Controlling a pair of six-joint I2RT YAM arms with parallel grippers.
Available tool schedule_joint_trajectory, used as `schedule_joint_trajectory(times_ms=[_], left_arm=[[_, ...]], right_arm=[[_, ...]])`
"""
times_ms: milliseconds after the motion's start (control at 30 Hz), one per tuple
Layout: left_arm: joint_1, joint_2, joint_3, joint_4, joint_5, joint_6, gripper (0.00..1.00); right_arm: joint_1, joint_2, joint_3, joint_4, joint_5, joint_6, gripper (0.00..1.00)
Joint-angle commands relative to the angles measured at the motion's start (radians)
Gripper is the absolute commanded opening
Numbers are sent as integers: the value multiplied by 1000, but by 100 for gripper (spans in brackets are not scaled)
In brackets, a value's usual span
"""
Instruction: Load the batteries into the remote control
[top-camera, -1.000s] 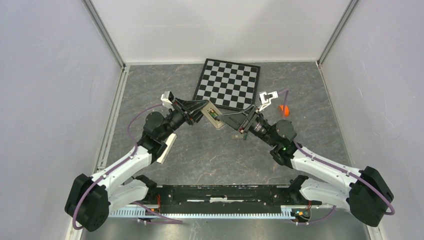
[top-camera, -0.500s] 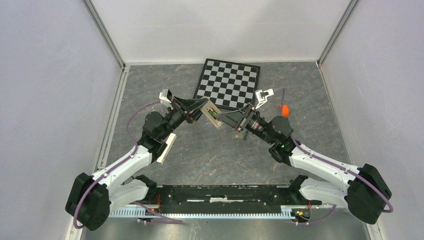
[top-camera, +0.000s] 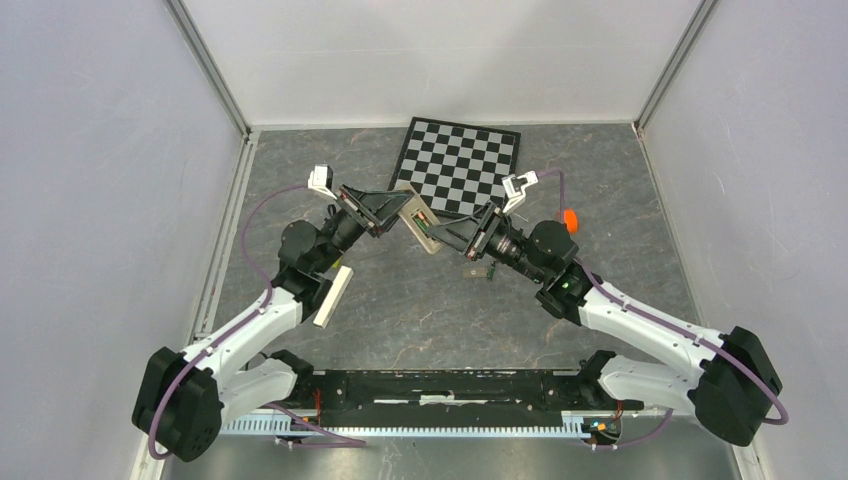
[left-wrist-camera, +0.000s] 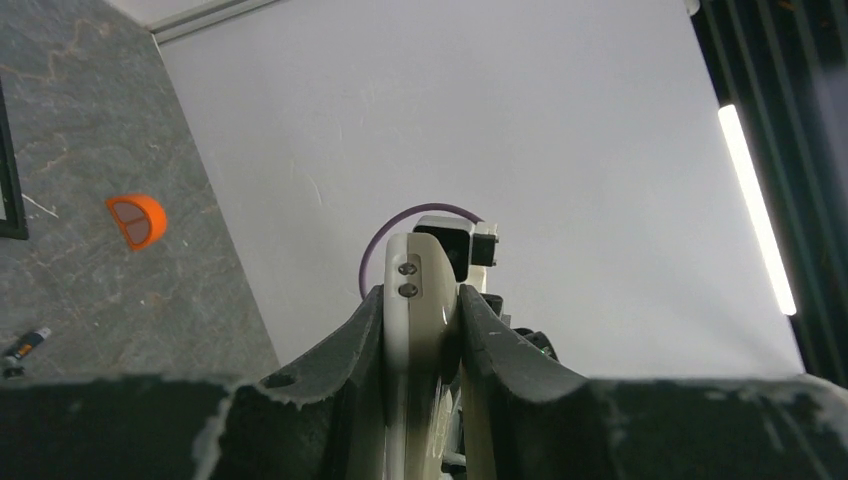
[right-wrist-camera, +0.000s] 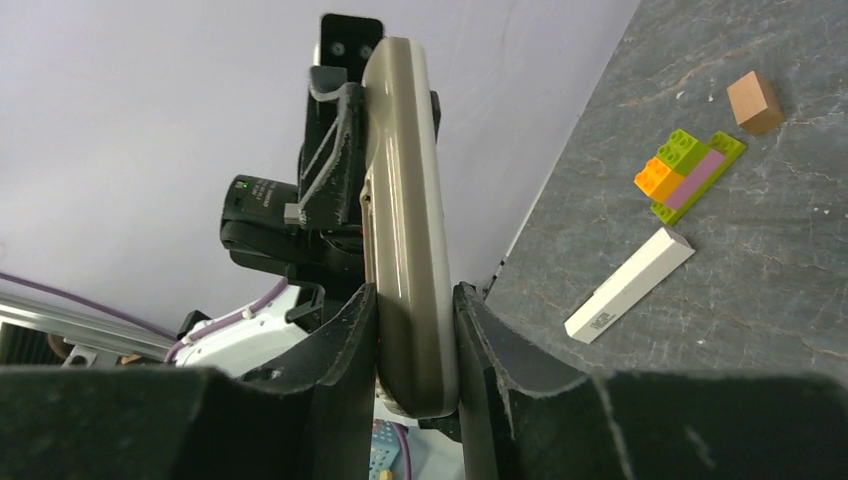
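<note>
**Remote clamped by both arms in mid-air, loose battery on bench**

Left fingers (left-wrist-camera: 368, 328) are shut tight on the remote (right-wrist-camera: 405, 180), gripping its thin edge at one end. Right fingers (right-wrist-camera: 355, 330) are clamped on the other end the same way, edge-on. Remote is off the bench (top-camera: 420, 320), hanging btwn the two wrists just in front of the near edge of the chessboard (top-camera: 455, 165). In top view its long axis runs diag., far-left to near-right, w/ a broad face turned up toward the camera. A dark-green strip shows in that face, prob. the battery recess. Too small to tell if a cell is seated.

One loose battery (left-wrist-camera: 25, 345) lies flat on the bench, near the orange cap (left-wrist-camera: 137, 220) but apart from it. In top view it looks to sit just beside the right wrist on the near side, so the right arm is much nearer than the left. Cream block (top-camera: 333, 295) lies by the left forearm, w/ lego bricks (right-wrist-camera: 690, 170) and wood cube (right-wrist-camera: 755, 100) beyond it.

Judgement: next step likely needs the right fingers to let go and drop to the battery while the left holds the remote alone, recess up. Risk: remote pivots in a one-end, edge-on grip.
</note>
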Motion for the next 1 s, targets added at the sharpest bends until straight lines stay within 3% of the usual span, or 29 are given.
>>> schedule_joint_trajectory(times_ms=[0,233,400,500,600,767,967], left_arm=[[-28,-32,106,111,166,84,2],[-26,-74,128,-63,219,277,2],[-25,-99,122,-169,243,382,2],[-24,-113,108,-207,246,415,2],[-23,-123,106,-268,225,446,2],[-24,-131,112,-377,158,490,2],[-23,-112,119,-485,52,498,2]], right_arm=[[3,34,15,-233,66,-80,33],[2,2,35,-312,81,-176,52],[0,-69,-46,-93,-9,-209,78],[0,-119,-76,-3,-35,-263,88],[0,-138,-54,-27,-54,-365,92],[22,-106,62,-217,-46,-571,95],[127,9,233,-488,165,-778,95]])
